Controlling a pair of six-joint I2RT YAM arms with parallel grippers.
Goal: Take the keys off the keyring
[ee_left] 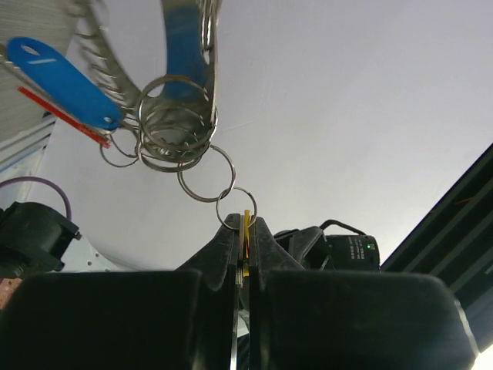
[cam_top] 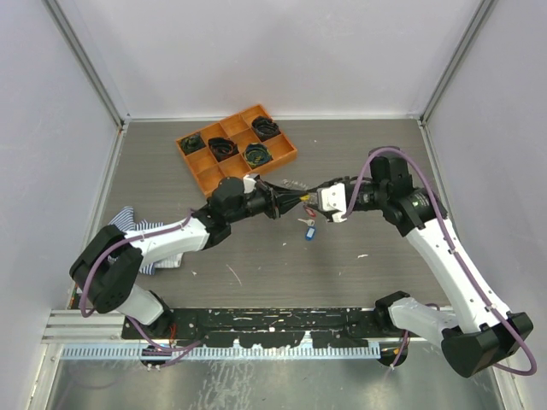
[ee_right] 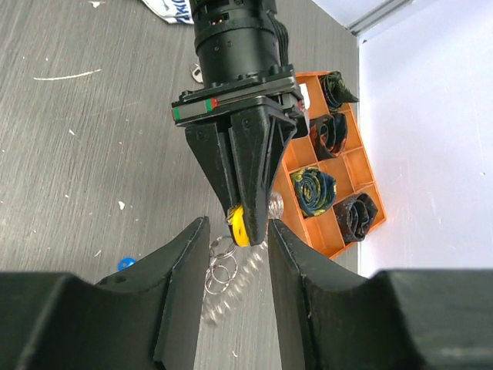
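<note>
Overhead, we look down, orange tray [cam_top: 205,175] far side. Wrist views close, facing each other; right shares tray.

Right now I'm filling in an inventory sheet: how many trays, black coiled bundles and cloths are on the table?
Orange tray: 1
Black coiled bundles: 4
Striped cloth: 1
Total: 6

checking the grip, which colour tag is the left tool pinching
The yellow tag, clamped in the left tool's closed tips. The blue tag and red tag hang free from the rings.
</note>
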